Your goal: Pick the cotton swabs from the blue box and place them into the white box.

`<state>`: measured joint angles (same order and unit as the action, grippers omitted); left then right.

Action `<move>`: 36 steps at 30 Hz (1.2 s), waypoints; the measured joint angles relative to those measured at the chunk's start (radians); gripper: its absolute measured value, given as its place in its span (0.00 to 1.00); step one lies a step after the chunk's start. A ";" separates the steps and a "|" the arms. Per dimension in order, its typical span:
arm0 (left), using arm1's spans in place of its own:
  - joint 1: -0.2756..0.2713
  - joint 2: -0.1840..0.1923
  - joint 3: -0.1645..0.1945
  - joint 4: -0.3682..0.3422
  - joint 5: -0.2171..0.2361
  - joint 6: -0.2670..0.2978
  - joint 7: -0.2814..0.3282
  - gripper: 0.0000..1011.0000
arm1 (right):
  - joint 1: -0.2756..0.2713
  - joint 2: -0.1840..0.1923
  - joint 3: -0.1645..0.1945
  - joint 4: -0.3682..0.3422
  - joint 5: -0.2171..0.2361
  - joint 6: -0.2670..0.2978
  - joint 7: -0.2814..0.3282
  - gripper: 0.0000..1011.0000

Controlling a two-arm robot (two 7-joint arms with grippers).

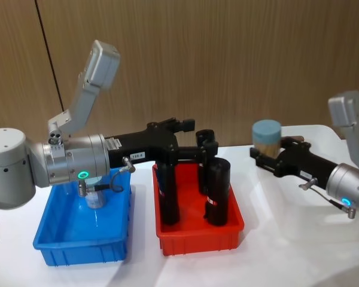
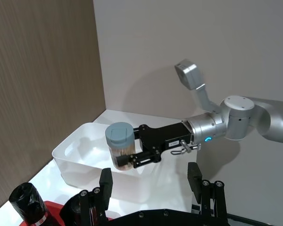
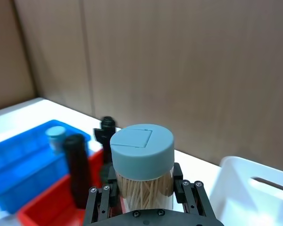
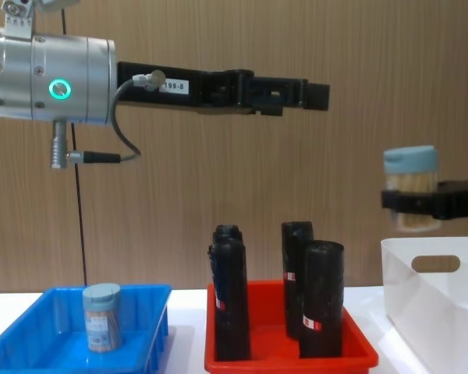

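My right gripper (image 1: pixel 269 154) is shut on a cotton swab jar (image 1: pixel 267 137) with a pale blue lid. It holds the jar upright in the air by the far left corner of the white box (image 4: pixel 433 300). The left wrist view shows this jar (image 2: pixel 120 145) over the white box (image 2: pixel 82 155). A second swab jar (image 1: pixel 96 196) stands in the blue box (image 1: pixel 78 242), also seen from the chest (image 4: pixel 101 316). My left gripper (image 4: pixel 304 93) hangs open and empty, high above the red tray (image 4: pixel 288 354).
Several tall black cylinders (image 1: pixel 218 191) stand upright in the red tray (image 1: pixel 197 239) between the blue box and the white box. A wooden wall closes off the back. The left arm's body stretches over the blue box.
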<state>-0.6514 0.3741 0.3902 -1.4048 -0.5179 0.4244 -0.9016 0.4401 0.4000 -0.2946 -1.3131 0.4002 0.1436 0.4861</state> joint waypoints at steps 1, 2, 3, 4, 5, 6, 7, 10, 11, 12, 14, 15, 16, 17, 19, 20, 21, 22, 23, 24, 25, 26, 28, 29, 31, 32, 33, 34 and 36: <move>0.000 0.000 0.000 0.000 0.000 0.000 0.000 0.99 | 0.002 -0.001 0.001 0.008 -0.002 -0.003 -0.008 0.65; 0.000 0.000 0.000 0.000 0.000 0.000 0.000 0.99 | 0.008 -0.003 0.002 0.028 -0.006 -0.009 -0.024 0.65; 0.000 0.000 0.000 0.000 0.000 0.000 0.000 0.99 | 0.011 -0.004 0.003 0.037 -0.007 -0.011 -0.028 0.65; 0.000 0.000 0.000 0.000 0.000 0.000 0.000 0.99 | 0.019 -0.007 0.005 0.061 -0.011 -0.018 -0.042 0.65; 0.000 0.000 0.000 0.000 0.000 0.000 0.000 0.99 | 0.022 -0.008 0.005 0.069 -0.013 -0.020 -0.048 0.65; 0.000 0.000 0.000 0.000 0.000 0.000 0.000 0.99 | 0.026 -0.010 0.005 0.080 -0.015 -0.022 -0.054 0.65; 0.000 0.000 0.000 0.000 0.000 0.000 0.000 0.99 | 0.032 -0.012 0.005 0.096 -0.018 -0.024 -0.059 0.65; 0.000 0.000 0.000 0.000 0.000 0.000 0.000 0.99 | 0.054 -0.021 0.006 0.149 -0.030 -0.033 -0.076 0.65; 0.000 0.000 0.000 0.000 0.000 0.000 0.000 0.99 | 0.062 -0.024 0.006 0.169 -0.034 -0.035 -0.079 0.65; 0.000 0.000 0.000 0.000 0.000 0.000 0.000 0.99 | 0.075 -0.030 0.006 0.200 -0.042 -0.039 -0.086 0.65; 0.000 0.000 0.000 0.000 0.000 0.000 0.000 0.99 | 0.099 -0.039 0.004 0.255 -0.053 -0.045 -0.094 0.65; 0.000 0.000 0.000 0.000 0.000 0.000 0.000 0.99 | 0.099 -0.039 0.004 0.255 -0.053 -0.045 -0.094 0.65; 0.000 0.000 0.000 0.000 0.000 0.000 0.000 0.99 | 0.115 -0.046 0.003 0.290 -0.061 -0.049 -0.098 0.65; 0.000 0.000 0.000 0.000 0.000 0.000 0.000 0.99 | 0.131 -0.052 0.002 0.326 -0.069 -0.054 -0.100 0.65; 0.000 0.000 0.000 0.000 0.000 0.000 0.000 0.99 | 0.150 -0.060 0.000 0.367 -0.076 -0.059 -0.102 0.65; 0.000 0.000 0.000 0.000 0.000 0.000 0.000 0.99 | 0.161 -0.064 -0.001 0.390 -0.079 -0.061 -0.103 0.65; 0.000 0.000 0.000 0.000 0.000 0.000 0.000 0.99 | 0.178 -0.071 -0.002 0.426 -0.085 -0.065 -0.105 0.65; 0.000 0.000 0.000 0.000 0.000 0.000 0.000 0.99 | 0.183 -0.073 -0.003 0.438 -0.087 -0.067 -0.105 0.65; 0.000 0.000 0.000 0.000 0.000 0.000 0.000 0.99 | 0.194 -0.077 -0.003 0.461 -0.090 -0.069 -0.105 0.65; 0.000 0.000 0.000 0.000 0.000 0.000 0.000 0.99 | 0.202 -0.081 -0.004 0.478 -0.093 -0.072 -0.106 0.65; 0.000 0.000 0.000 0.000 0.000 0.000 0.000 0.99 | 0.218 -0.086 -0.004 0.510 -0.098 -0.078 -0.106 0.65; 0.000 0.000 0.000 0.000 0.000 0.000 0.000 0.99 | 0.227 -0.090 -0.005 0.530 -0.099 -0.081 -0.106 0.65; 0.000 0.000 0.000 0.000 0.000 0.000 0.000 0.99 | 0.241 -0.095 -0.006 0.558 -0.103 -0.087 -0.105 0.70; 0.000 0.000 0.000 0.000 0.000 0.000 0.000 0.99 | 0.253 -0.099 -0.006 0.583 -0.106 -0.092 -0.103 0.74; 0.000 0.000 0.000 0.000 0.000 0.000 0.000 0.99 | 0.271 -0.106 -0.007 0.620 -0.110 -0.101 -0.100 0.79; 0.000 0.000 0.000 0.000 0.000 0.000 0.000 0.99 | 0.274 -0.107 -0.007 0.626 -0.111 -0.102 -0.099 0.82; 0.000 0.000 0.000 0.000 0.000 0.000 0.000 0.99 | 0.279 -0.109 -0.007 0.636 -0.113 -0.104 -0.098 0.86; 0.000 0.000 0.000 0.000 0.000 0.000 0.000 0.99 | 0.282 -0.110 -0.007 0.643 -0.113 -0.106 -0.098 0.86; 0.000 0.000 0.000 0.000 0.000 0.000 0.000 0.99 | 0.290 -0.114 -0.006 0.660 -0.115 -0.110 -0.095 0.92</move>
<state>-0.6514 0.3741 0.3902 -1.4048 -0.5179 0.4245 -0.9015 0.7302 0.2863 -0.3007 -0.6531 0.2857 0.0335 0.3912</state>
